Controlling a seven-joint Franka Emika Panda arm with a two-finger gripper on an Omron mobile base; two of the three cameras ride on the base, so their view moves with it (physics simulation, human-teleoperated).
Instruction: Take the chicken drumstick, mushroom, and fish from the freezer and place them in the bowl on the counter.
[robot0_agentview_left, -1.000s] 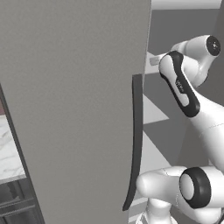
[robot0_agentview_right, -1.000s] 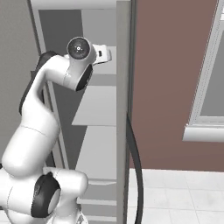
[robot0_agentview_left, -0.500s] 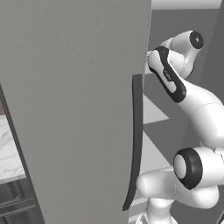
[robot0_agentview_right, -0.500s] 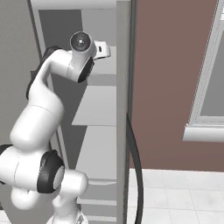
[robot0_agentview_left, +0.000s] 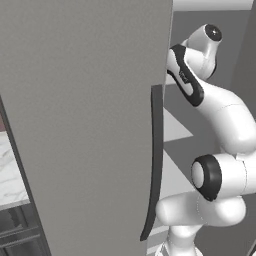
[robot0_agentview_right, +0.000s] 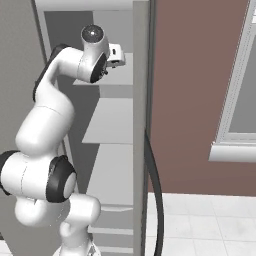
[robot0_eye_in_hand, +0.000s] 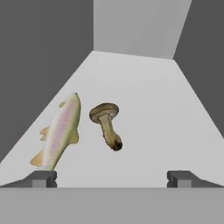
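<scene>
My arm reaches into the open freezer (robot0_agentview_right: 111, 120) at its upper shelf, with the white hand (robot0_agentview_right: 115, 52) beside the freezer's side wall. In the hand view my gripper (robot0_eye_in_hand: 111, 177) is open, its two tips far apart and nothing between them. On the white shelf (robot0_eye_in_hand: 148, 109) ahead lie a pale pink-and-yellow fish (robot0_eye_in_hand: 59, 131) to the left and a brown mushroom (robot0_eye_in_hand: 107, 124) at the middle, a small gap between them. Both lie beyond the fingertips, untouched. The chicken drumstick and the bowl are out of view. A strip of the marble counter (robot0_agentview_left: 10, 175) shows at the far left.
The large grey freezer door (robot0_agentview_left: 85, 125) stands swung open left of the arm, its dark strip handle (robot0_agentview_left: 155, 160) close to my elbow. Lower white shelves (robot0_agentview_right: 107, 172) sit beneath the hand. A brown wall (robot0_agentview_right: 195, 100) and a window frame (robot0_agentview_right: 235, 150) lie to the right.
The arm has lifted and stretched further into the freezer's upper shelf. The gripper has stayed open.
</scene>
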